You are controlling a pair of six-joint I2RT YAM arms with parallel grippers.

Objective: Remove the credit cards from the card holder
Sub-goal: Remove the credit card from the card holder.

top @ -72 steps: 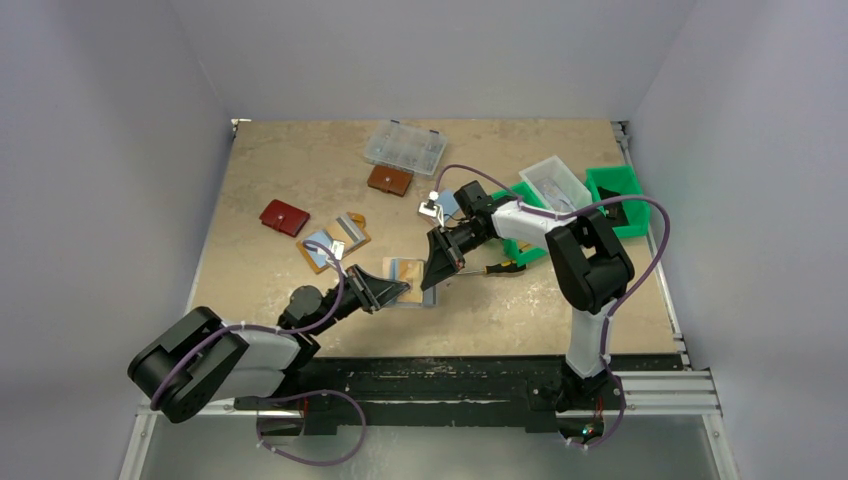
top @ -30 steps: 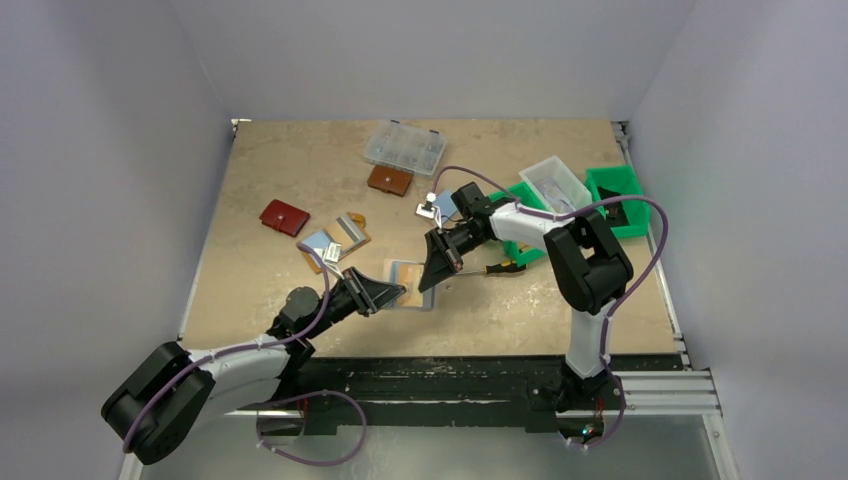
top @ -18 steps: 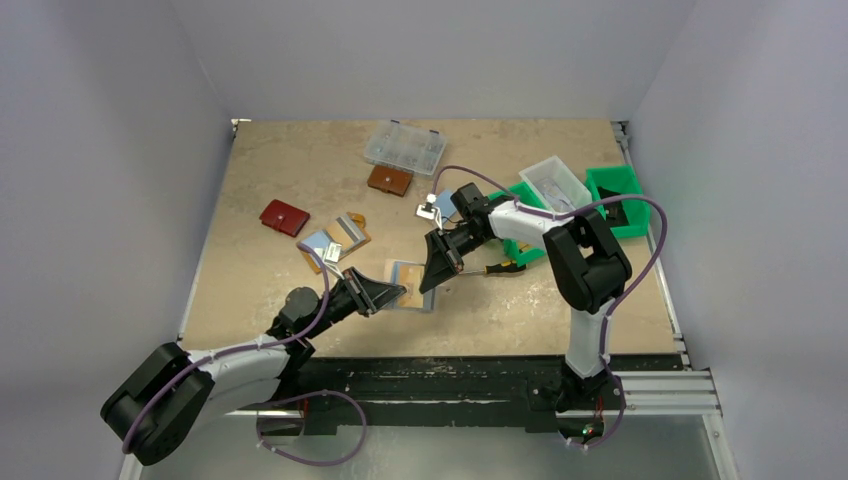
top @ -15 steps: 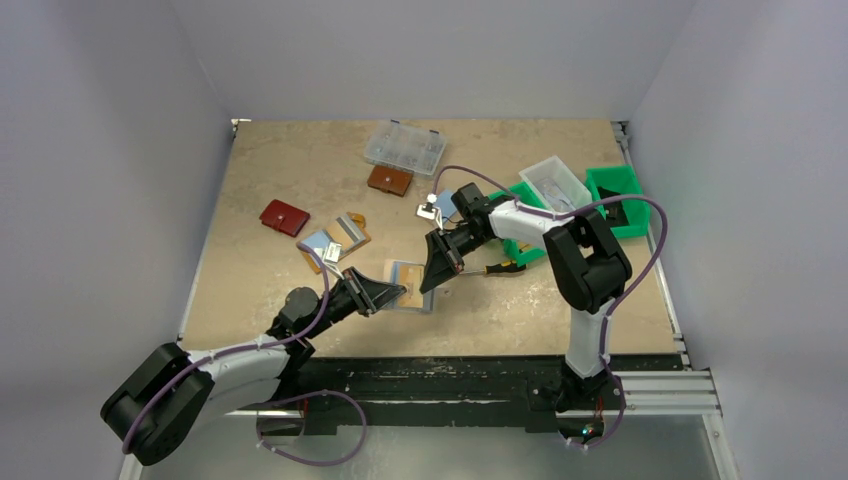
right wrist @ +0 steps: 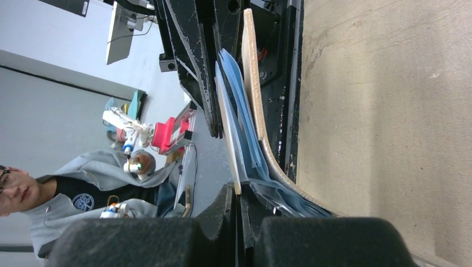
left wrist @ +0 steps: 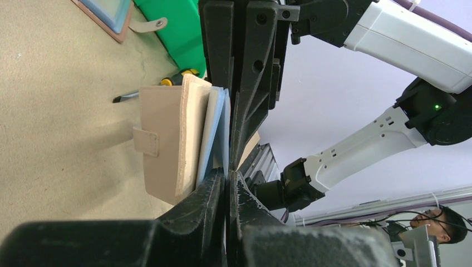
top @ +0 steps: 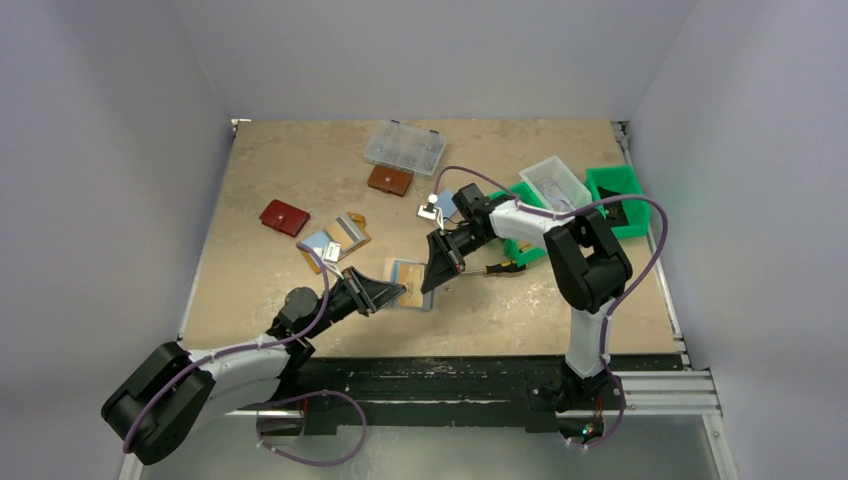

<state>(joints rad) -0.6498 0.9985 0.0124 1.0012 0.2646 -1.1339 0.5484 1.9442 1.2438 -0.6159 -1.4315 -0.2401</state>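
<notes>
The tan card holder (top: pixel 410 284) is held up on edge above the table between my two grippers. In the left wrist view its tan cover with the snap tab (left wrist: pixel 166 139) faces left and the pale blue ribbed pockets (left wrist: pixel 218 128) fan open. My left gripper (left wrist: pixel 227 181) is shut on the edge of a blue inner leaf; it also shows in the top view (top: pixel 393 291). My right gripper (right wrist: pixel 237 192) is shut on a thin tan flap (right wrist: pixel 228 133) beside the blue pockets (right wrist: pixel 247 139), and shows in the top view (top: pixel 432 283). I cannot tell any card apart.
A second open tan holder (top: pixel 335 240) lies left of the work. A red wallet (top: pixel 284 217), a brown wallet (top: pixel 389 180) and a clear organiser box (top: pixel 405 147) lie farther back. A screwdriver (top: pixel 500 267), green bins (top: pixel 618 190) and a clear tub (top: pixel 555 183) are at right.
The left arm's elbow has dropped lower than 2.4 s ago. The right gripper has just joined the left in being shut on the card holder, which has barely moved over the last second.
</notes>
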